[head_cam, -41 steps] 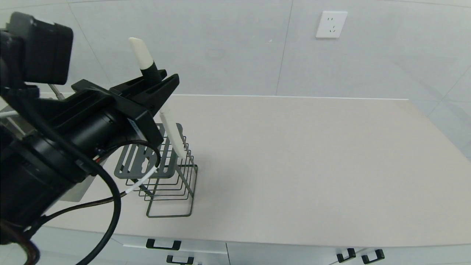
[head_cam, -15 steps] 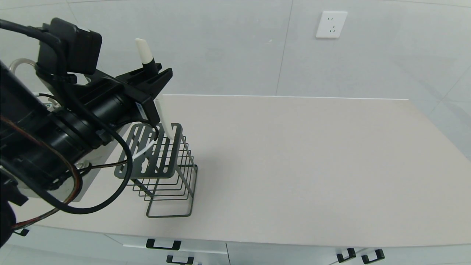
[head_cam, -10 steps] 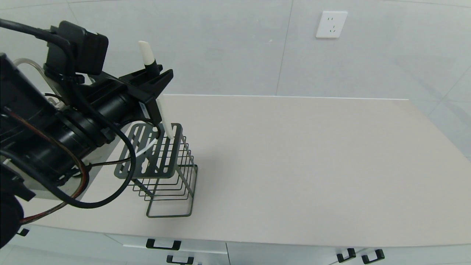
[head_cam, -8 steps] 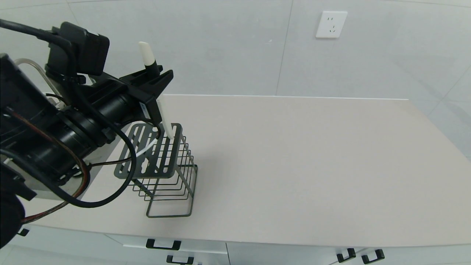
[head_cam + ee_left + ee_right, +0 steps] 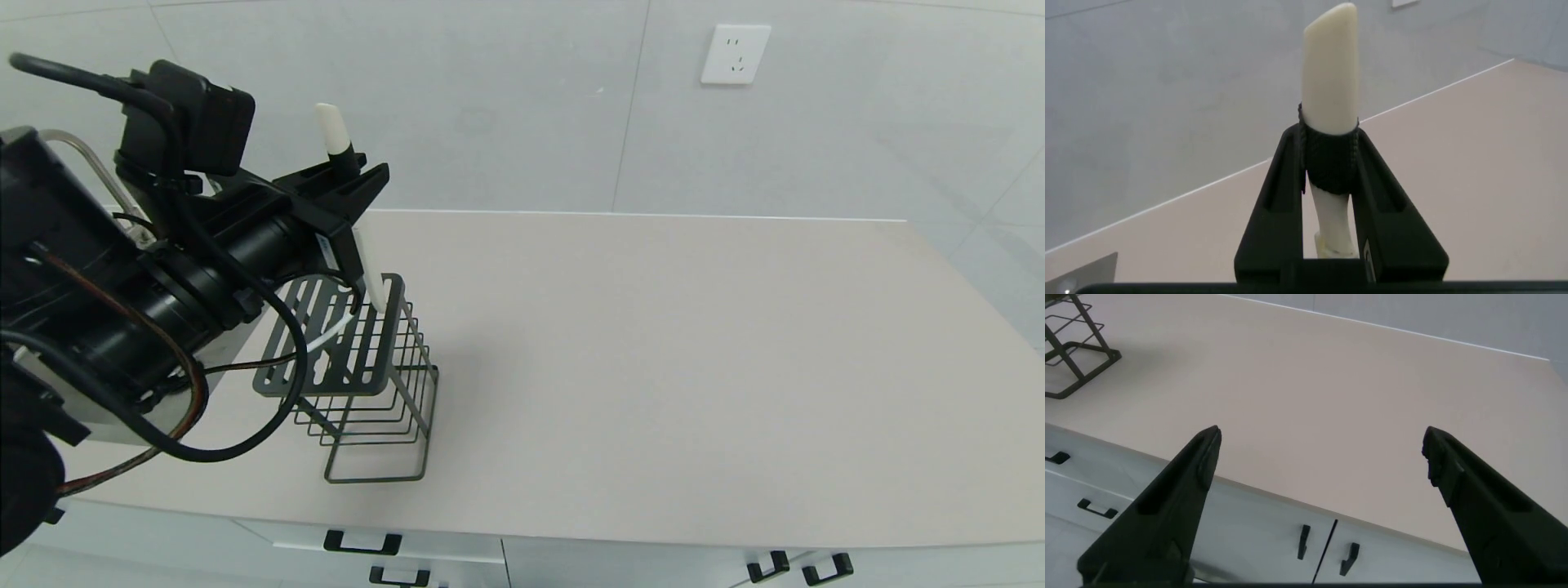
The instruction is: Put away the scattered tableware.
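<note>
Since the dark grey wire rack [image 5: 322, 385] with its slotted top plate seems to load from above, the left gripper [image 5: 351, 178] is clamped on the collar of the cream-handled, white-bladed knife [image 5: 331, 126] over it. The knife's long axis is near upright, handle up, tip down at a slot; the right gripper [image 5: 1321, 434] hangs wide open, empty, in front of the beige countertop [image 5: 694, 367]

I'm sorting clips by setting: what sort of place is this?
Probably a kitchen, perhaps a mock-up: a pale beige countertop over white cabinet fronts with black handles, a dark grey metal rack standing on it, and a white wall socket on the grey tiled wall.
</note>
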### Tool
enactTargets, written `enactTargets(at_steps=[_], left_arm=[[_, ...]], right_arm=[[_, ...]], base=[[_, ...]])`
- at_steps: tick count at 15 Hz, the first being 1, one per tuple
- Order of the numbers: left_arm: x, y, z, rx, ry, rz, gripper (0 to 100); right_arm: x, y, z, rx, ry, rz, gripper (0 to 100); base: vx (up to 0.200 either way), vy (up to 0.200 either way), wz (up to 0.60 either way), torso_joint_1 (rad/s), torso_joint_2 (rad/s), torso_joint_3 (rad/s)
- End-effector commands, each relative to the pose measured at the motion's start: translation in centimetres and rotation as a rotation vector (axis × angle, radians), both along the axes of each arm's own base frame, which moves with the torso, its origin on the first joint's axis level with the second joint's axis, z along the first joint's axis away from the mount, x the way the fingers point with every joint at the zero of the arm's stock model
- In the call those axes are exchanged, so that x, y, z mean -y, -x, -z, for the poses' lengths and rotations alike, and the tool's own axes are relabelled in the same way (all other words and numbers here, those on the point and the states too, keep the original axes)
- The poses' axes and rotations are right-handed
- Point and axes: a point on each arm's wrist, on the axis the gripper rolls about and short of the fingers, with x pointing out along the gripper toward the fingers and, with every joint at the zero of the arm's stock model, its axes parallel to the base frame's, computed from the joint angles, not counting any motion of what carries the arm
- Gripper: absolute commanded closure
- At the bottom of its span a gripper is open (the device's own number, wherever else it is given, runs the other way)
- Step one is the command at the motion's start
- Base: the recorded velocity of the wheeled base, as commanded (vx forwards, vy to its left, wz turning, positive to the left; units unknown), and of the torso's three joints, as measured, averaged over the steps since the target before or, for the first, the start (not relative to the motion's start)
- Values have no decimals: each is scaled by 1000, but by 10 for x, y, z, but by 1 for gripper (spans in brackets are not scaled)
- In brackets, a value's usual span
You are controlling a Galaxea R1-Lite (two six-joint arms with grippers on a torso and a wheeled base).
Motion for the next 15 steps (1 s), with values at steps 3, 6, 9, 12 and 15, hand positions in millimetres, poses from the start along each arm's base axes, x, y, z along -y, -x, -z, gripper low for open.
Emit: enactTargets(at_steps=[3,6,9,12,15], left_arm=[[0,0,4,-12,-5,-1,100],[0,0,12,-59,14,10,100],[-1,1,15,-75,17,6,100],[-6,1,27,-120,13,3,100],[-6,2,28,-142,44,17,100]], right_arm=[[0,0,0,-1,1,0,0],[0,0,0,-1,1,0,0],[0,0,0,-1,1,0,0],[0,0,0,-2,-1,-1,0],[0,0,0,-1,1,0,0]], base=[[0,0,0,0,0,0],[0,0,0,0,0,0],[0,0,0,0,0,0],[0,0,0,0,0,0],[0,0,0,0,0,0]])
